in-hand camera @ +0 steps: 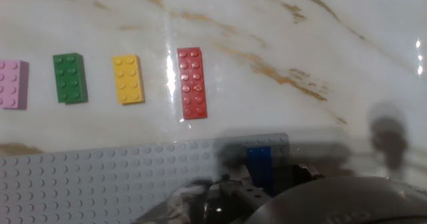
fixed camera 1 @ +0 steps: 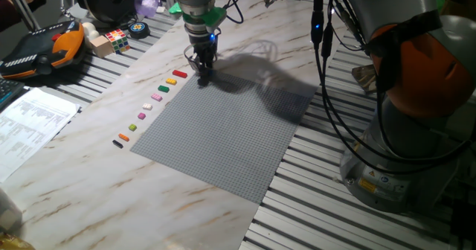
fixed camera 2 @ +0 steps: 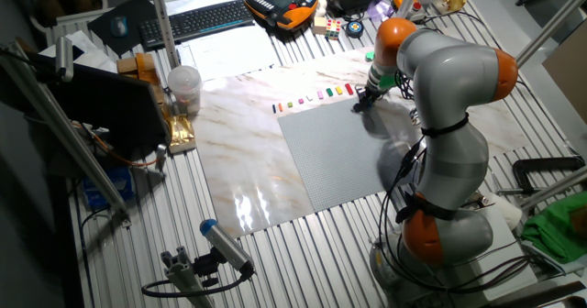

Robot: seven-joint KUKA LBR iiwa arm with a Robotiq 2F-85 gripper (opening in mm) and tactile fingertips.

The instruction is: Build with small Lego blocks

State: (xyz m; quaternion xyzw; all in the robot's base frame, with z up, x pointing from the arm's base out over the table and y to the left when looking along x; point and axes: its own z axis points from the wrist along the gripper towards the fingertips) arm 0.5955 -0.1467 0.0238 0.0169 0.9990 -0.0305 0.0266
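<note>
Your hand (fixed camera 1: pixel 202 66) sits low at the baseplate (fixed camera 1: pixel 223 131) corner, a blue brick (in-hand camera: pixel 259 167) at its fingers — grip state unreadable.

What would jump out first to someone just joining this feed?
Most striking is the gripper down at the far corner of the grey baseplate, with a blue brick at its fingers just above the studs. Next comes the line of small coloured bricks on the marble beside the plate's edge: red brick nearest the gripper, then yellow brick, green brick and pink brick.
</note>
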